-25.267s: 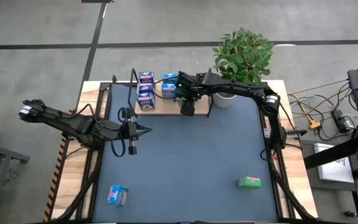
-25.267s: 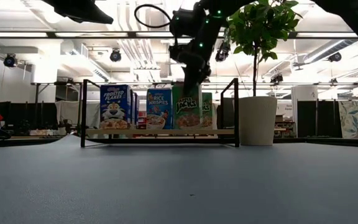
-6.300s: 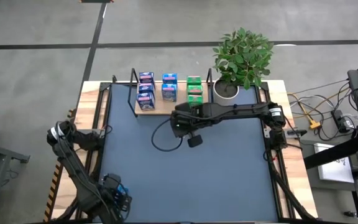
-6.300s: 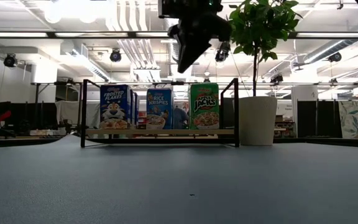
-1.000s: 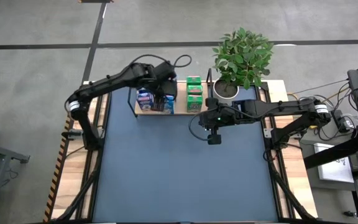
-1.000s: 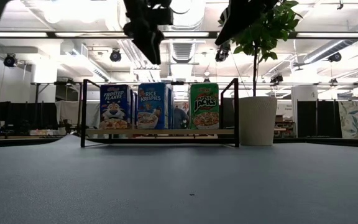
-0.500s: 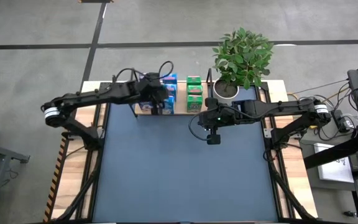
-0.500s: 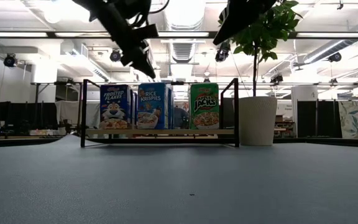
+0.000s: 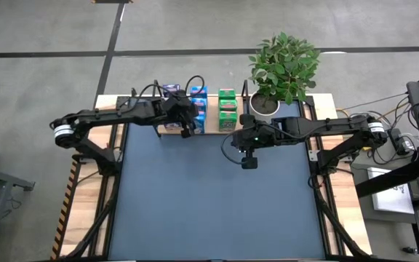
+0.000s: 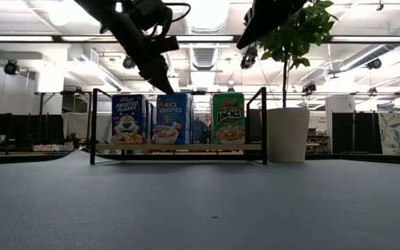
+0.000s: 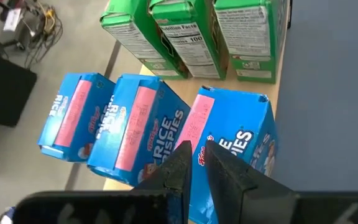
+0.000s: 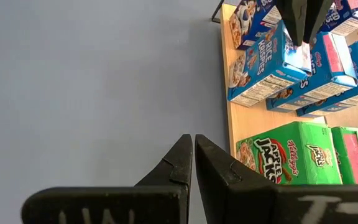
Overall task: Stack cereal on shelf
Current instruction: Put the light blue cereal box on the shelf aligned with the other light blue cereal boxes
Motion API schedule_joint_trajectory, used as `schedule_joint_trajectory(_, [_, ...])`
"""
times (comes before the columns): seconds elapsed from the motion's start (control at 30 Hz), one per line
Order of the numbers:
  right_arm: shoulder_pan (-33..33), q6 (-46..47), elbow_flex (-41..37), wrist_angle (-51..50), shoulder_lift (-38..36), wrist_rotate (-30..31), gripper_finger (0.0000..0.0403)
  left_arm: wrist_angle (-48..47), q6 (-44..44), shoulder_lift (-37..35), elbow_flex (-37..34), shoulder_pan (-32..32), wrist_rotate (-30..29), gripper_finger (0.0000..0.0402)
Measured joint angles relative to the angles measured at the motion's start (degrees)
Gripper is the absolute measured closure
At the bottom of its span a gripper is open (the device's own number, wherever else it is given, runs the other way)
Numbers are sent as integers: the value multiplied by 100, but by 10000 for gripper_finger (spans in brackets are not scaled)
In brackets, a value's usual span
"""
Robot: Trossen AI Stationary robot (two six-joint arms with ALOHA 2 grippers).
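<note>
From above, the left gripper (image 9: 188, 129) sits over the shelf (image 9: 211, 129), hiding the boxes beneath. Down low, labels read clear: Frosted Flakes (image 10: 128, 118), Rice Krispies (image 10: 170, 119), Apple Jacks (image 10: 228, 118), all upright on the board. Left jaws nearly pressed together just above the front Rice Krispies box, pinching nothing. Right gripper (image 9: 249, 161) hangs over the mat, jaws pressed together.

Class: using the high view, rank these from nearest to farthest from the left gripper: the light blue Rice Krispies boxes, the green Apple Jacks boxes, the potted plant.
1. Rice Krispies boxes, on the shelf right beside the left gripper.
2. Apple Jacks boxes, next row toward the right arm's side.
3. Potted plant, beyond the shelf's end, at the table's far corner.
</note>
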Motion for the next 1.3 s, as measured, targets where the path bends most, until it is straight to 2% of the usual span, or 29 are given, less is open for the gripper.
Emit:
schedule_joint_trajectory(0.37, [0,0,0,-2,0,0,392,-35,-723,55,109,-22,6,369])
schedule_joint_trajectory(0.9, [0,2,-59,165,0,0,392,-72,-914,-238,111,-42,9,369])
schedule_joint_trajectory(1.17, [0,151,-636,1476,22,2,392,-61,-899,-859,24,-208,9,369])
schedule_joint_trajectory(1.3, [-3,216,-1004,2289,170,45,392,427,-898,-1351,-480,-576,10,369])
